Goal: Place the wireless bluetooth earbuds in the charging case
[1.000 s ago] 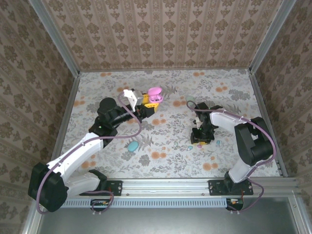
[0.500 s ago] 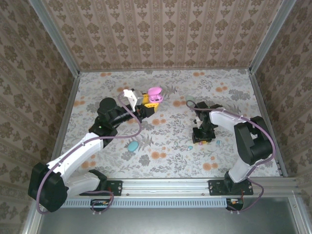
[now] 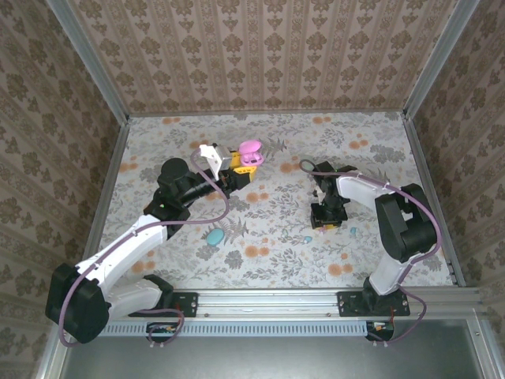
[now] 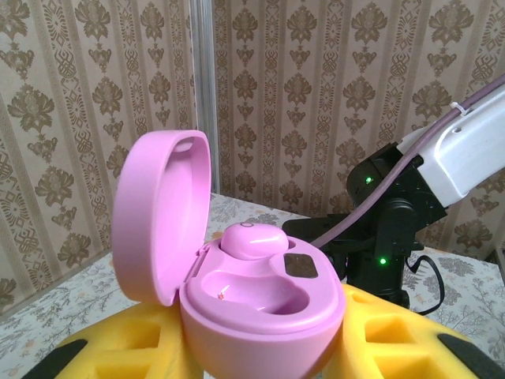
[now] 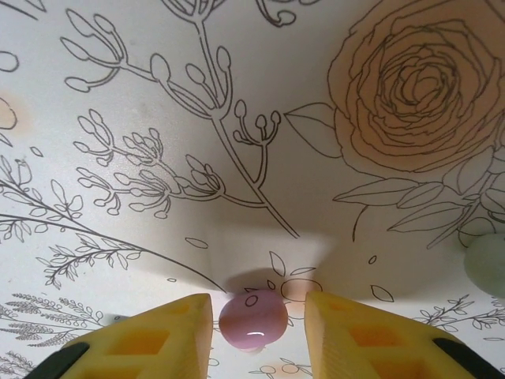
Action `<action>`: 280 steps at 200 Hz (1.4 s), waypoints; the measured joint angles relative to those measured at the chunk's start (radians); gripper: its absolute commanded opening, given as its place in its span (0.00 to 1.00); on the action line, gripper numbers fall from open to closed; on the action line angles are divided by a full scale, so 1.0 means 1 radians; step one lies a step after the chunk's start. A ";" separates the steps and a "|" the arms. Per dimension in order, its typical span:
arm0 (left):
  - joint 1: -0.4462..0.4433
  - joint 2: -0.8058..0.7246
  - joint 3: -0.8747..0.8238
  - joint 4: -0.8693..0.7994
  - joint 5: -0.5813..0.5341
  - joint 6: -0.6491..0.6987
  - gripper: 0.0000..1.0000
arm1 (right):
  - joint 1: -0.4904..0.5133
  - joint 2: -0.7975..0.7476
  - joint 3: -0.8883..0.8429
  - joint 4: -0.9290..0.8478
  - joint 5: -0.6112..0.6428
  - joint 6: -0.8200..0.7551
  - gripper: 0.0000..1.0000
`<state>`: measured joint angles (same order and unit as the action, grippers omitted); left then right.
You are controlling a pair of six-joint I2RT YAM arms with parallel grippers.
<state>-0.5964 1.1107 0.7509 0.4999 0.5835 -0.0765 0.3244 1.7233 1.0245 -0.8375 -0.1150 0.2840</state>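
The flowered table (image 3: 276, 150) is seen spread wide inside the papered walls (image 3: 260, 55), and two arms are stretched across it: the left arm (image 3: 130, 241) is reached toward the far middle, and the right arm (image 3: 398, 225) is bent down over the right-hand half. Now the left pincer (image 3: 237, 164): it is pressed in on the pink charging case (image 4: 260, 312), which is held up off the table between yellow pads (image 4: 379, 339), its lid (image 4: 162, 209) swung open and stood upright on the left. Inside, one pink earbud (image 4: 251, 237) is seated in the far socket, and the near socket (image 4: 237, 288) is left bare. Over to the right pincer (image 3: 326, 222): it is lowered right to the table and spread, and a second pink earbud (image 5: 252, 322) is framed between its yellow fingers (image 5: 170, 332), lying on the table with a thin gap seen on each side. A teal oval case (image 3: 214, 235) is laid just beside the left arm. A small blue bud (image 3: 308, 238) is spotted just left of the right pincer, and a second blue bud (image 3: 353, 232) just right of it. A pale green blur (image 5: 489, 264) is caught at the right wrist view's edge.
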 measured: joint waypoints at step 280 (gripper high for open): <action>0.000 0.018 0.000 -0.029 -0.004 0.010 0.35 | 0.023 0.006 0.014 0.013 0.055 0.189 0.34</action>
<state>-0.5961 1.1286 0.7509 0.4706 0.5793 -0.0666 0.3477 1.7298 1.0386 -0.8246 -0.0597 0.4728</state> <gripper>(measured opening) 0.353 0.341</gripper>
